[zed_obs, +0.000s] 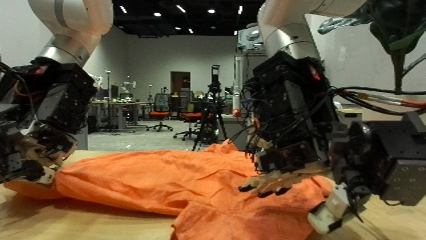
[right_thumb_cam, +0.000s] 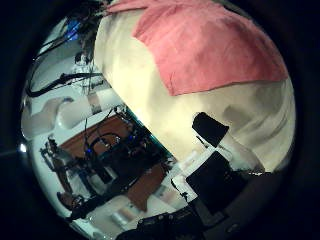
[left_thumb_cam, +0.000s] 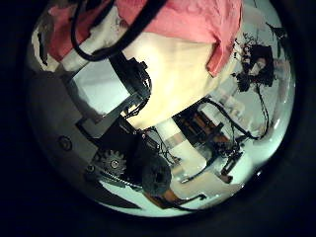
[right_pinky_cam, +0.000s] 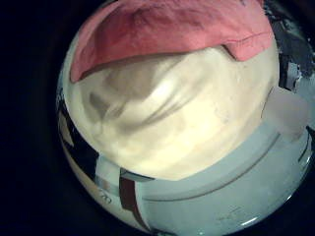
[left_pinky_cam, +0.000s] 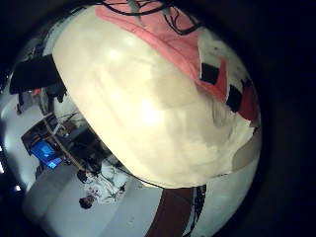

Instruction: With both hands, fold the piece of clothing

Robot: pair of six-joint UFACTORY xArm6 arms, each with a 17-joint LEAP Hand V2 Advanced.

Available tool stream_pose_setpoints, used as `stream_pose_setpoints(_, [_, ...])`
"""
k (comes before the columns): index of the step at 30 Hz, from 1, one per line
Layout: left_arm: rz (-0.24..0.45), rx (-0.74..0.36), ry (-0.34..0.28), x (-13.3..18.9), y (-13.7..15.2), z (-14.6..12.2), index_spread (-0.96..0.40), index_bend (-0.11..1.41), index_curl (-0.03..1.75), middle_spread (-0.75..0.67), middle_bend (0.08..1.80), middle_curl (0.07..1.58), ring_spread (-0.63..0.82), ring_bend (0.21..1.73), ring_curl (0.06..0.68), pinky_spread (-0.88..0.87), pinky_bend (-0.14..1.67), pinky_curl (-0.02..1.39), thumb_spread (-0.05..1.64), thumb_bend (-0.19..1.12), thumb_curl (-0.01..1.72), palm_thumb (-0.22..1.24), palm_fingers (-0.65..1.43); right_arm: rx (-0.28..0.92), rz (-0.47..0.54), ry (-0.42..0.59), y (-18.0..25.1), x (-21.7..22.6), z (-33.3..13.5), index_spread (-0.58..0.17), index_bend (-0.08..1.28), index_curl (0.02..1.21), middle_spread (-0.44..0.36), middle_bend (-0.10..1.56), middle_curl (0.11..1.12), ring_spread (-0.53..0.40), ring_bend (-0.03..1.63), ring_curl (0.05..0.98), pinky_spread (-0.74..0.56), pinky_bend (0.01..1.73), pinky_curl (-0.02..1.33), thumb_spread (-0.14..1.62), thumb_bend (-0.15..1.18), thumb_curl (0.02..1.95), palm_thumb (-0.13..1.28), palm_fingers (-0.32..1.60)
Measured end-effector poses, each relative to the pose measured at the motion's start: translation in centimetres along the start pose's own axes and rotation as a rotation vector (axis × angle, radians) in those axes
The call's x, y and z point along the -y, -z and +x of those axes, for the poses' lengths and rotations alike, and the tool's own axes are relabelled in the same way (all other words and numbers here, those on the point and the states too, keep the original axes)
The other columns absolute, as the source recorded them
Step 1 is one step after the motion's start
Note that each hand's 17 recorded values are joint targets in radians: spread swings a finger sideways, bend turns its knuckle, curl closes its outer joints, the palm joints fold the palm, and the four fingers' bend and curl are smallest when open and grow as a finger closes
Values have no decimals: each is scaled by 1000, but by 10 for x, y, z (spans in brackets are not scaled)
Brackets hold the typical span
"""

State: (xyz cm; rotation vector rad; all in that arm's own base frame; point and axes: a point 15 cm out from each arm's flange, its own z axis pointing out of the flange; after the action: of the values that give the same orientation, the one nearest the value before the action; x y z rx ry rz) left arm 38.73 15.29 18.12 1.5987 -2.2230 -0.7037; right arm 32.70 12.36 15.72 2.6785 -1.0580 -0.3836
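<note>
An orange garment (zed_obs: 200,185) is seen crumpled, unfolded, on the surface (zed_obs: 40,222), between left hand (zed_obs: 33,150) and right hand (zed_obs: 293,175), fingers relaxed, nothing gripped.

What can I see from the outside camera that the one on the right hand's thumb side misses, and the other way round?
Only the outside view shows both hands at once: the left hand at one edge of the orange garment, the right hand over it with fingers curled downward. Only the right thumb side palm view looks down on the cloth from above, showing its straight edge on the pale table. Both show the garment lying on the table.
</note>
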Motion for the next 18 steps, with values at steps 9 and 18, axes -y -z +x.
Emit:
stream_pose_setpoints(9, [13,0,-12,-10,9,15,-647,356,982,-463,1078,765,-444,1134,531,-758,672,573,1130,-16,479,725,1078,-36,7,-28,-7,11,6,-232,187,333,-16,254,397,-41,426,300,44,236,307,960,-21,395,816,302])
stream_pose_setpoints(18, [16,-1,-9,-25,8,22,-662,326,1025,-462,1067,762,-445,1132,531,-766,652,597,1131,-16,485,723,1080,-96,-118,-47,-28,0,9,-239,175,344,-20,236,397,-22,362,287,61,226,305,932,-25,404,826,286])
